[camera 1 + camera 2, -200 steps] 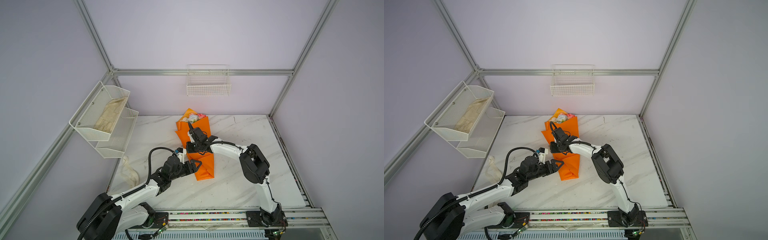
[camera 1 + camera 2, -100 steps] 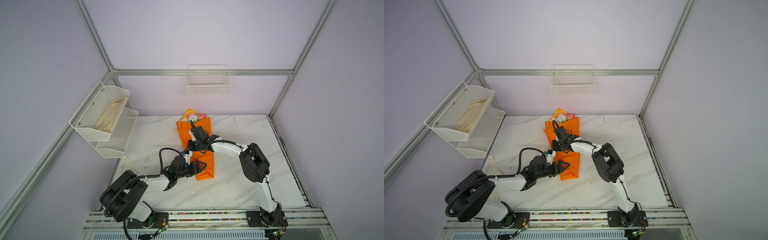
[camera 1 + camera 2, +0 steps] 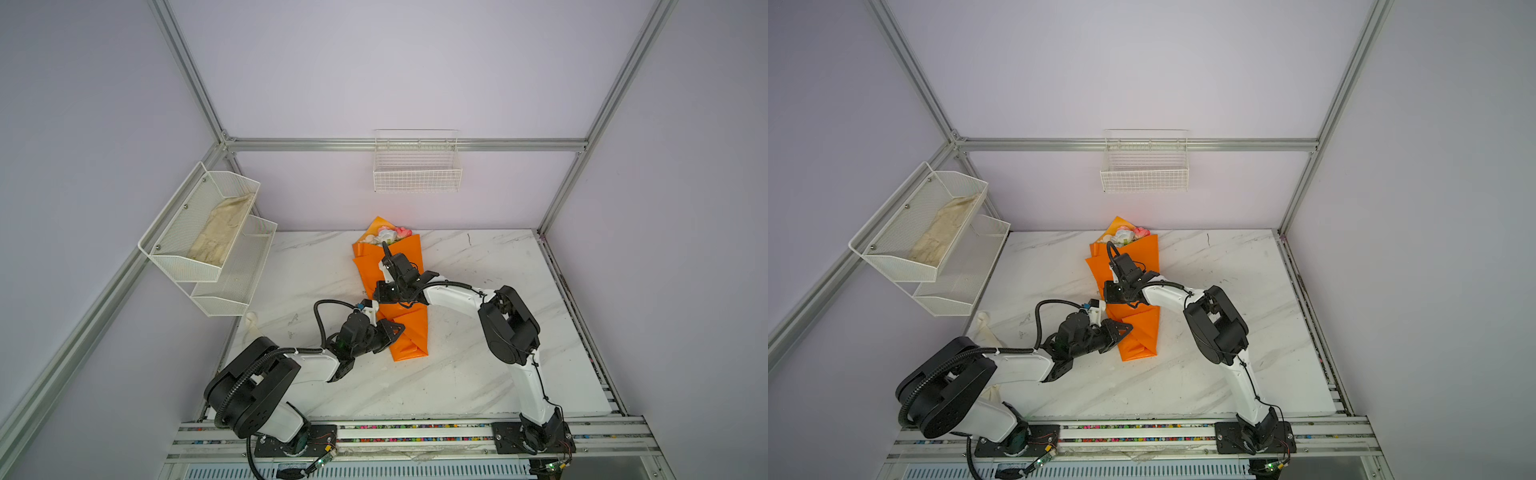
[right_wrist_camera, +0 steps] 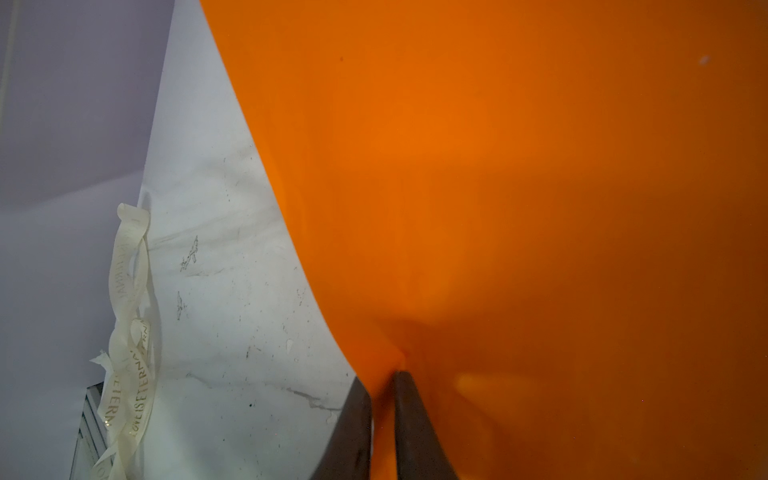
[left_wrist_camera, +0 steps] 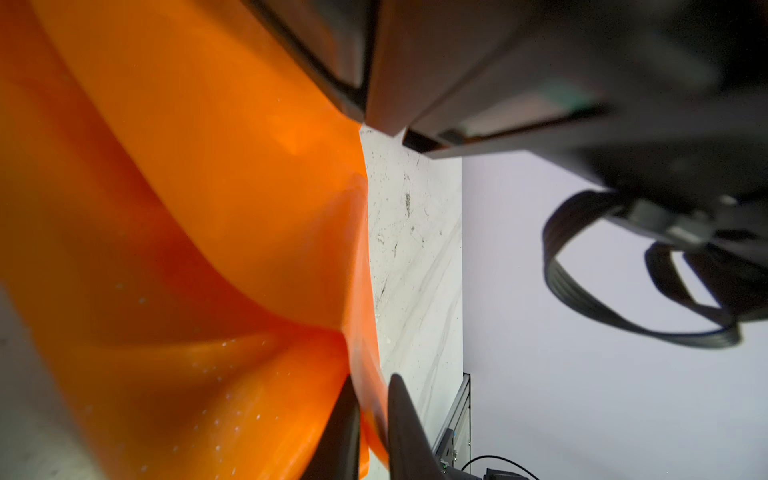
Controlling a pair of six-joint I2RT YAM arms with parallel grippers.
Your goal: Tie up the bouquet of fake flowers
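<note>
Item: bouquet [image 3: 415,336], fake flowers [image 3: 388,236] in orange wrapping paper [image 3: 1142,328]. It lies flat near the middle of the table [image 3: 478,374], blooms toward the back wall, narrow end toward the robot's base. Left claw [image 5: 372,415]: fingers drawn nearly together with a thin edge of the wrapping paper pinched between them, at the left side of the bouquet's lower half. Right claw [image 4: 384,415]: likewise closed to a narrow slit on a fold of the same paper. It reaches across from the right and grips about mid-length, farther toward the blooms than the left claw's hold and near it. Ribbon [image 4: 129,332]: cream, printed, lying loose at the left edge of the table, well apart from the bouquet, held by neither claw. Step in hand, by judgement: gathering the paper snugly round the stems ahead of tying. Handling notes: hold both pinches firm but shallow, since thin paper creases and may tear. Move the two claws together so the fold travels evenly, and avoid dragging the whole bouquet sideways. One claw will need to hold the wrap shut while the other goes for the ribbon.
</note>
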